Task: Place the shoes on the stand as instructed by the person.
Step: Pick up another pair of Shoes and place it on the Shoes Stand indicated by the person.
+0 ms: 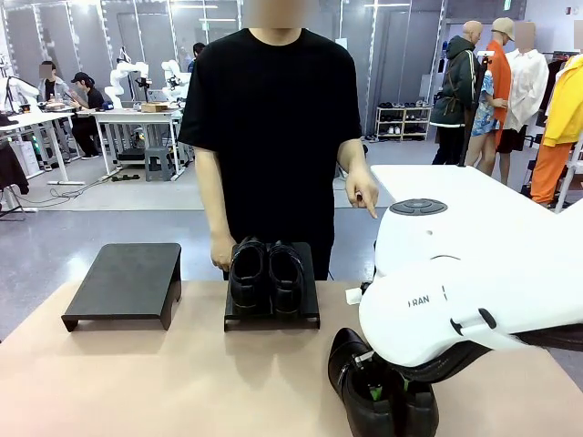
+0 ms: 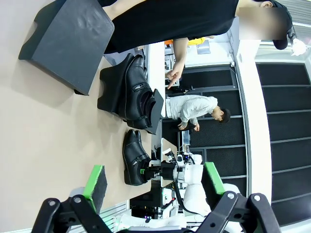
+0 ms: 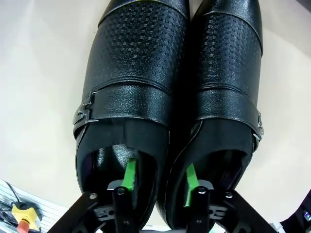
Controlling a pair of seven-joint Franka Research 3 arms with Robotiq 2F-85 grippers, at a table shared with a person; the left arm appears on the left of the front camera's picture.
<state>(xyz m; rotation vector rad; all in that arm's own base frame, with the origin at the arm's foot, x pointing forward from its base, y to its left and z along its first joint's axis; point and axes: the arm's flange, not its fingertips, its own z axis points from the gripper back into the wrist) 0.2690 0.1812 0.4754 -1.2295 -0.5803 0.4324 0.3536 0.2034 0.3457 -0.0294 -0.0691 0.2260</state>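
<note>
One pair of glossy black shoes (image 1: 266, 273) stands on the middle black stand (image 1: 310, 314), also seen in the left wrist view (image 2: 133, 92). The second pair (image 1: 383, 401) rests on the table at the front right. My right gripper (image 3: 159, 175) reaches into it, one green-padded finger (image 3: 129, 174) in each shoe, shut on the two adjoining inner walls. The left stand (image 1: 123, 282) carries nothing. The person (image 1: 273, 118) stands behind the table, one hand (image 1: 364, 196) pointing a finger downward, the other hand (image 1: 221, 250) beside the middle stand. My left gripper (image 2: 155, 182) hangs open above the table, holding nothing.
The bulky white right arm (image 1: 474, 291) covers the table's right side. The beige tabletop (image 1: 137, 382) has free room in front of both stands. Beyond the person lie other tables, racks and far-off people.
</note>
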